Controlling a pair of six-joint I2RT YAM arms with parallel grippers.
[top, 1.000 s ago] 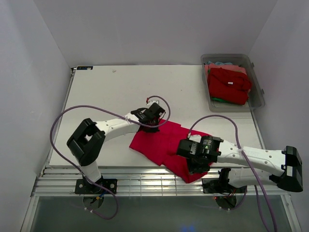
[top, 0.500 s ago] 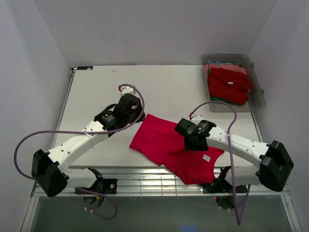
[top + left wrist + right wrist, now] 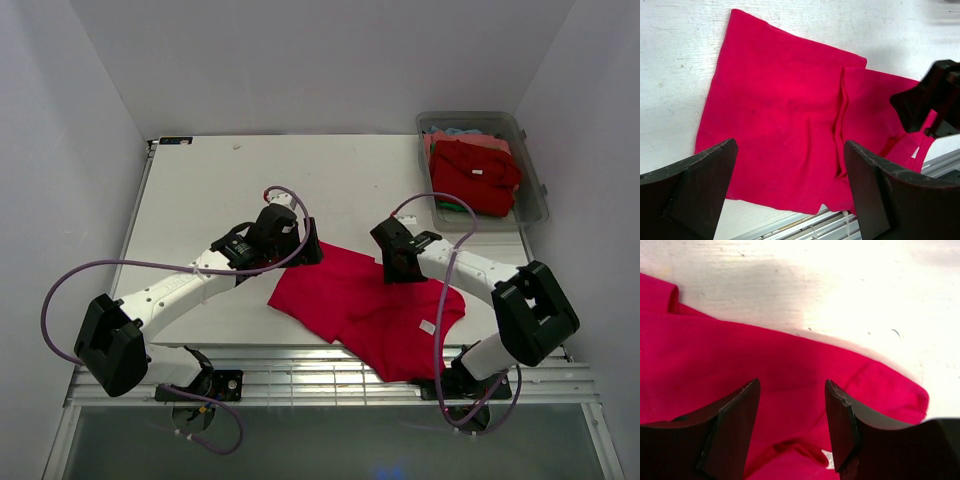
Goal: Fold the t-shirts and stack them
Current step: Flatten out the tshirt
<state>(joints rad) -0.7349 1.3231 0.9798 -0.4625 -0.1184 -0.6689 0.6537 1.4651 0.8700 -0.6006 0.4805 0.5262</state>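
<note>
Shirts are in two places in the top view. One crimson t-shirt (image 3: 340,295) lies partly folded on the white table (image 3: 230,180), close to the near edge and a little right of the middle. More red shirts (image 3: 475,175) are piled in the clear bin (image 3: 530,170) at the far right corner. The left gripper (image 3: 308,250) is at the far left corner of the crimson t-shirt. The right gripper (image 3: 398,268) is at its far right edge.

From the left wrist, the left gripper (image 3: 789,145) has its jaws wide apart with nothing between them. Below it the crimson t-shirt (image 3: 780,115) lies flat, with a raised fold line (image 3: 840,130) running across it. The right gripper (image 3: 935,100) shows as a dark shape at the right side, over the cloth.

From the right wrist, the right gripper (image 3: 792,385) also has its jaws apart and holds nothing. The crimson t-shirt (image 3: 715,360) fills the lower part under the fingers, and the bare table (image 3: 865,290) is beyond it.
</note>
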